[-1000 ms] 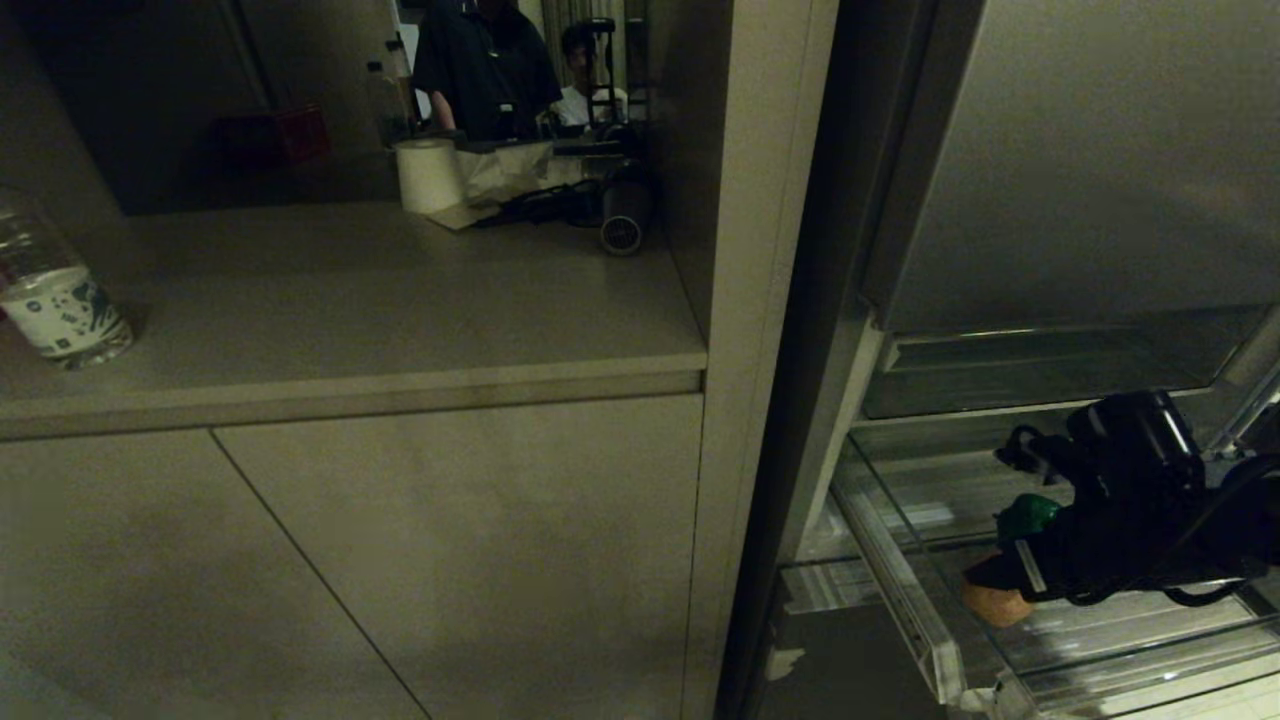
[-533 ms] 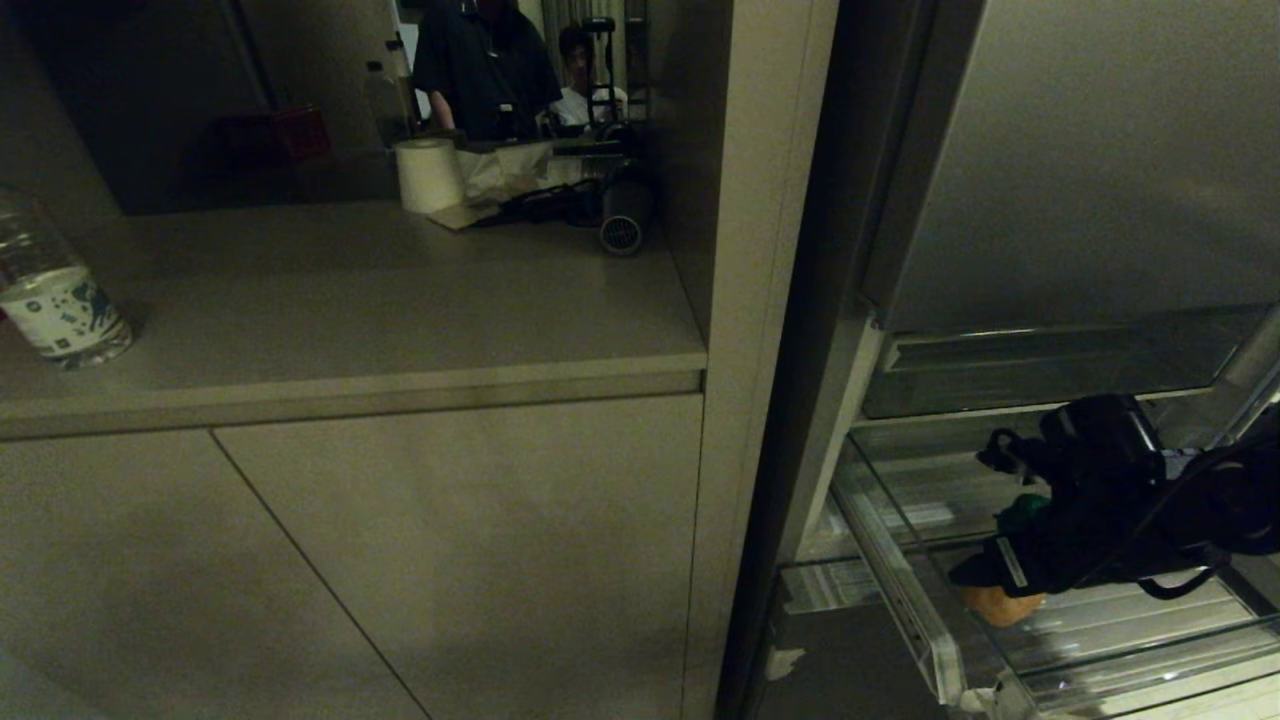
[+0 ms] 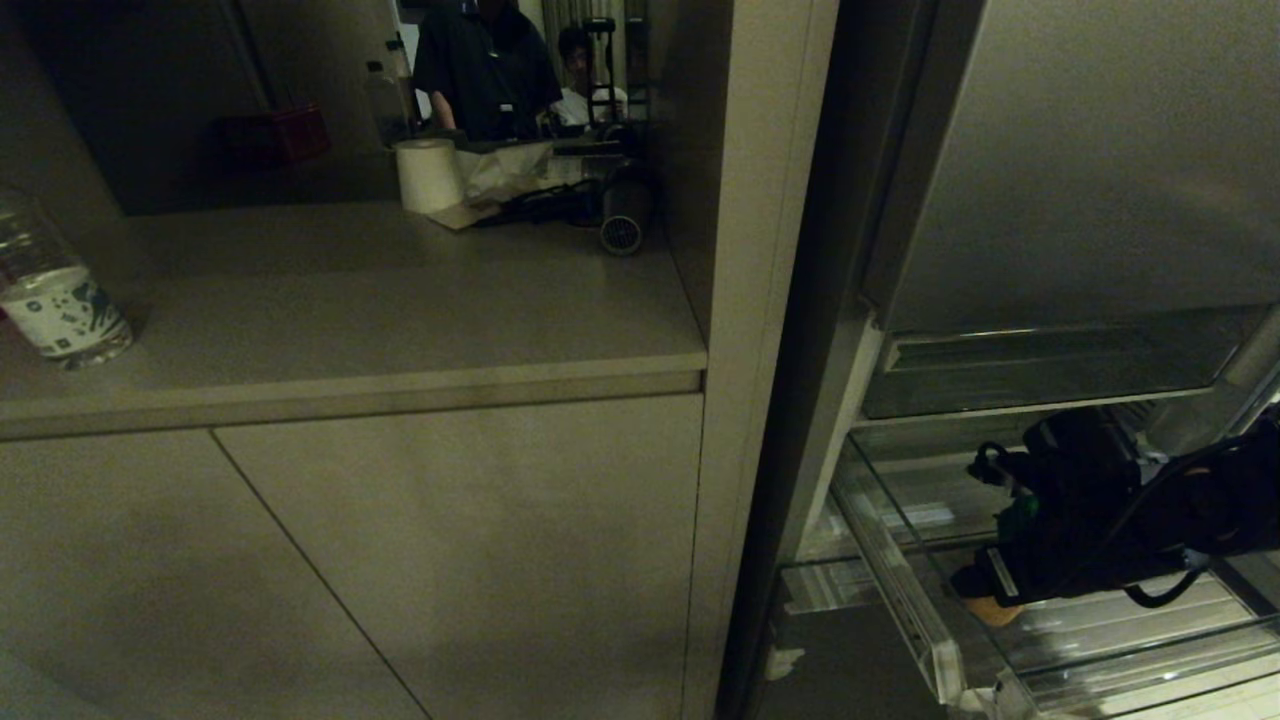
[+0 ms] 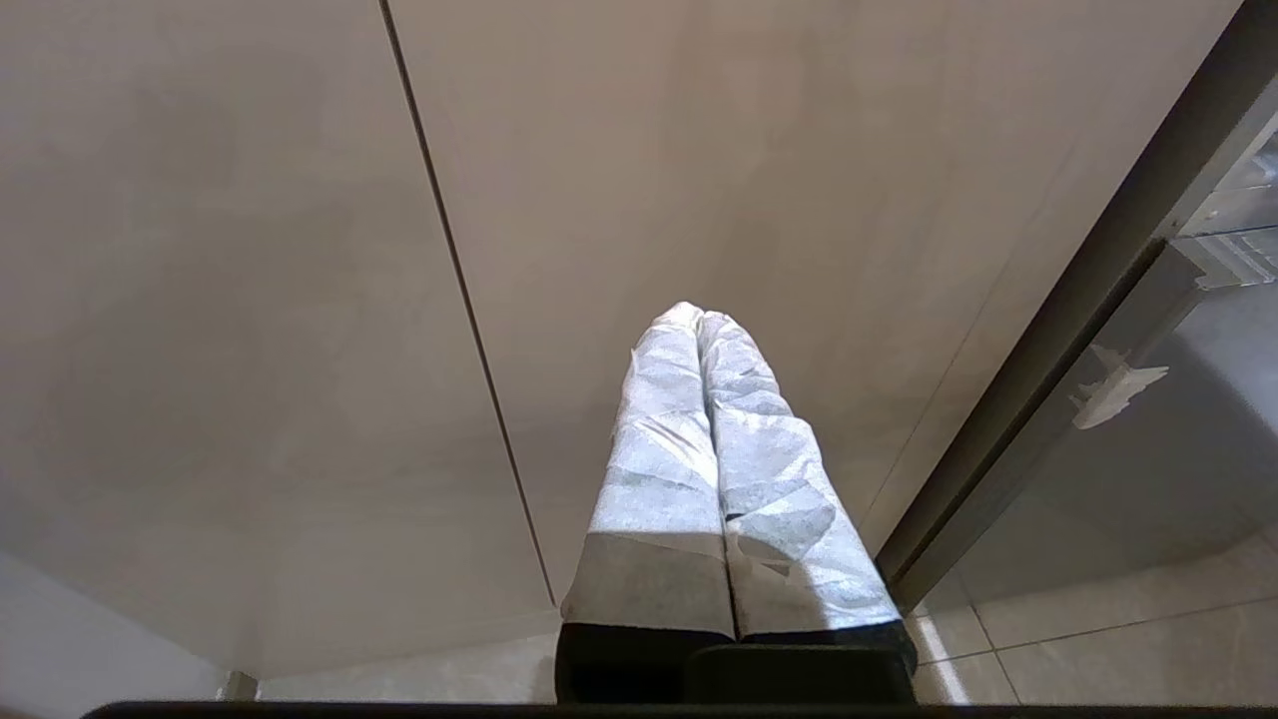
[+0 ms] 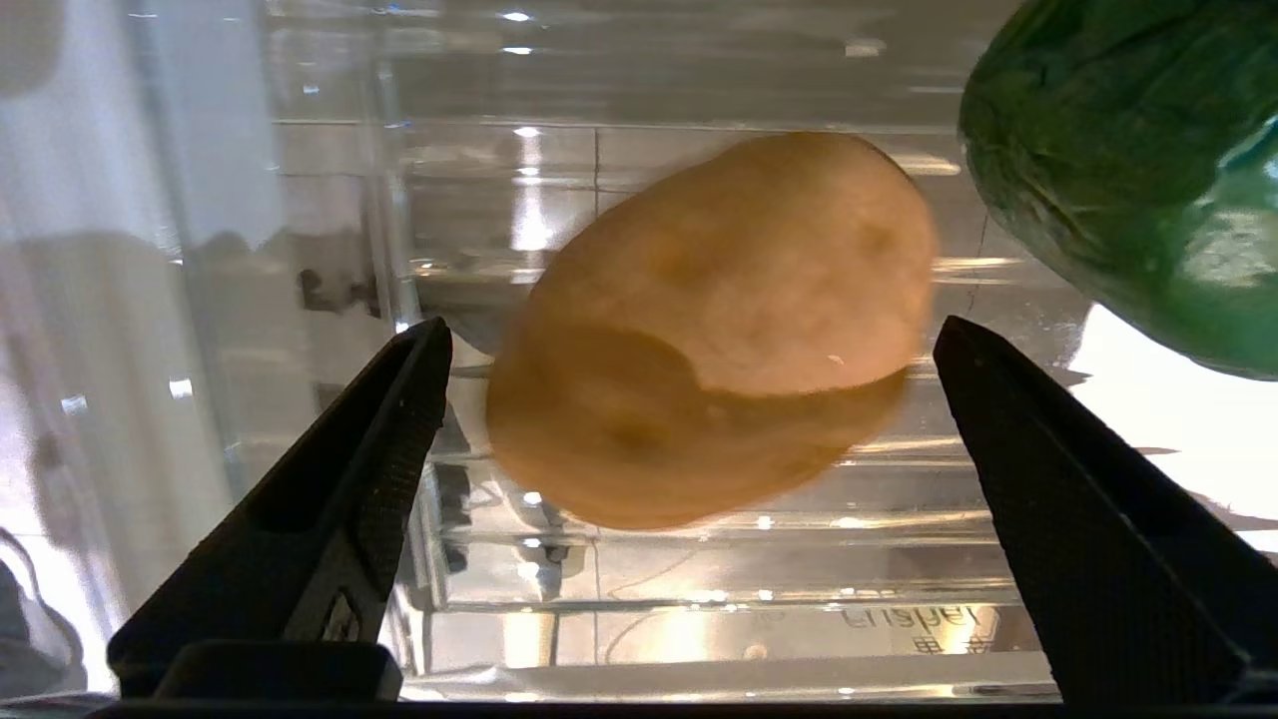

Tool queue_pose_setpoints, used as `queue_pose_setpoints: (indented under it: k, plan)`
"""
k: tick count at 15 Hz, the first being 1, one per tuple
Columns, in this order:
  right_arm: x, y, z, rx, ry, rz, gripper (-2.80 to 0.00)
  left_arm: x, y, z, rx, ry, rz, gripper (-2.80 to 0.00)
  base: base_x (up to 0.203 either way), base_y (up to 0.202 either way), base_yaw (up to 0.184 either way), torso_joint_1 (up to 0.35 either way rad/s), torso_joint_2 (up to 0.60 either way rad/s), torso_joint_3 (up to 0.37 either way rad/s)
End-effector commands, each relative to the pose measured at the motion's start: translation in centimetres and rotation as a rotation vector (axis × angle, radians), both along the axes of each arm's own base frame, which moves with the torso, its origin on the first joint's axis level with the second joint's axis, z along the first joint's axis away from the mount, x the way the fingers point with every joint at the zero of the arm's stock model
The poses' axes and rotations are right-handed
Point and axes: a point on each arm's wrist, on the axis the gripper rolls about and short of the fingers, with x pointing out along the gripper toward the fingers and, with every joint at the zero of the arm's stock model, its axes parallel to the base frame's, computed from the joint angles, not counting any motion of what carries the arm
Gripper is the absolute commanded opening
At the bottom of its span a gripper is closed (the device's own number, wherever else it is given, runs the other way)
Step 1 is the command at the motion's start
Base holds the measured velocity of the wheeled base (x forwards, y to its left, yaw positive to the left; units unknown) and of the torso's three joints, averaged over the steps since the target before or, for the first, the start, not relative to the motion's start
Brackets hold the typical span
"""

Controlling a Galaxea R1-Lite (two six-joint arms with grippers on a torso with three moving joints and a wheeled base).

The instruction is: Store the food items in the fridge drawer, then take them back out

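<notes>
So the right pincer (image 5: 689, 340) is down inside the fridge drawer (image 3: 935, 640), spread wide apart with nothing clamped in it. The potato (image 5: 709, 330) sits right between the two black fingers (image 5: 329, 499) on the ribbed clear bottom, a gap showing on both sides, so neither finger looks to be touching it. It lies a bit tilted, and its lower part is in shadow. The bell pepper (image 5: 1128, 170) is just past the pincer's other finger, off to one side and a little further in than the potato, near it, though I can't tell if the two actually touch. From the head view you mostly get the black wrist and cables of the right arm covering the drawer, with only a sliver of the potato (image 3: 995, 610) peeking out under the pincer and a bit of green from the bell pepper (image 3: 1018, 512) just behind it. The drawer is pulled out below the clear compartment (image 3: 1040, 365) and the grey steel door panel (image 3: 1100, 160). The left pincer (image 4: 699, 325) is nowhere near all this, hanging low in front of the beige cabinet door (image 4: 250, 300), its white-wrapped fingers pressed together and holding nothing. Up on the table (image 3: 350, 330) to the left there's a water bottle (image 3: 55, 300) and a paper roll (image 3: 428, 175), well apart from both pincers. Two people (image 3: 490, 70) are in the background.
</notes>
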Motion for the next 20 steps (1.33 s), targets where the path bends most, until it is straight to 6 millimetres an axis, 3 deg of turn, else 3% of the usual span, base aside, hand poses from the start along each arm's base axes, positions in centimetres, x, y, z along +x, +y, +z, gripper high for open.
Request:
queue_pose_setpoints:
  k: [1, 20]
  plan:
    - [0.25, -0.08, -0.49, 0.001, 0.015, -0.003, 0.0, 0.0, 0.0, 0.0, 0.0, 0.0, 0.0, -2.8, 0.0, 0.0, 0.0, 0.0, 0.0, 0.0]
    - [1.23, -0.02, -1.26, 0.003, 0.029, -0.006, 0.0, 0.0, 0.0, 0.0, 0.0, 0.0, 0.0, -2.8, 0.0, 0.0, 0.0, 0.0, 0.0, 0.0]
